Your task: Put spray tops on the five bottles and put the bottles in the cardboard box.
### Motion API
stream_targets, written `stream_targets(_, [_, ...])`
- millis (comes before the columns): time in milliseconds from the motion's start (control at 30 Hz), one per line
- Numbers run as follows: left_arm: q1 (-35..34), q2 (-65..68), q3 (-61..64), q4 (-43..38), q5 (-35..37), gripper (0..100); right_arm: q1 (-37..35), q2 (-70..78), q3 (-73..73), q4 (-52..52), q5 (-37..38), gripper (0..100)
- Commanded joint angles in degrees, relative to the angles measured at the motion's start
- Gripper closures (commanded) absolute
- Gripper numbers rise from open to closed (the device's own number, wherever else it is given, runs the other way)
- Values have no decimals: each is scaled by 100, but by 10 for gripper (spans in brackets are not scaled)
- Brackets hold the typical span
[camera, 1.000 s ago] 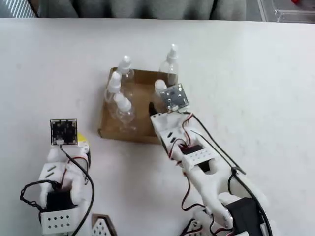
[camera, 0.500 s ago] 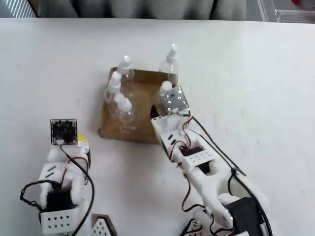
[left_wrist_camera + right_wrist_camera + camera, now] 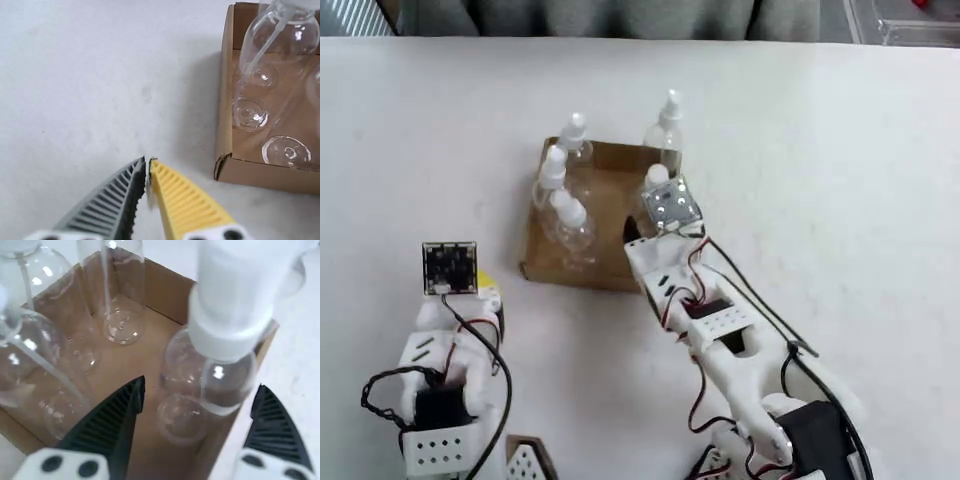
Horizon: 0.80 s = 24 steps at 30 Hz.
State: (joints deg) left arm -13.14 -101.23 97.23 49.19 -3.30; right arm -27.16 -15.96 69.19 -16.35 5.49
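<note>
The right hand [image 3: 199,387] hangs open over the cardboard box [image 3: 535,262], its jaws wide on either side of a clear bottle [image 3: 212,390] with a white spray top [image 3: 232,300]; the bottle stands inside the box against the wall nearest that arm, and neither jaw seems to touch it, so I judge it released. Three other bottles [image 3: 570,225], capped too, stand along the opposite side of the box; a fifth bottle [image 3: 667,125] stands at the far corner, whether inside the wall or just outside I cannot tell. The left hand [image 3: 148,162] is clenched on nothing, low over the bare tabletop [image 3: 75,75] just beside the box.

The risk lies in pulling away: a jaw could catch under the wide top; the bottle looks empty, light and tall, so it would tip easily and knock its neighbours, or drag the box.

No label, brand or writing can be made out on bottles or box.
</note>
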Motion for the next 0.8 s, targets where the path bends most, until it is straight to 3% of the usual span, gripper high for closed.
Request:
stream_targets(0, [75,-40,-9,-9,-53,980,-136,-75,-158,-4,26,720])
stream_targets(467, [75,-40,-9,-9,-53,980,180,-127,-220,-4,44,720])
stream_targets(767, [75,-40,-9,-9,-53,980,136,-1358,202,40,26,720])
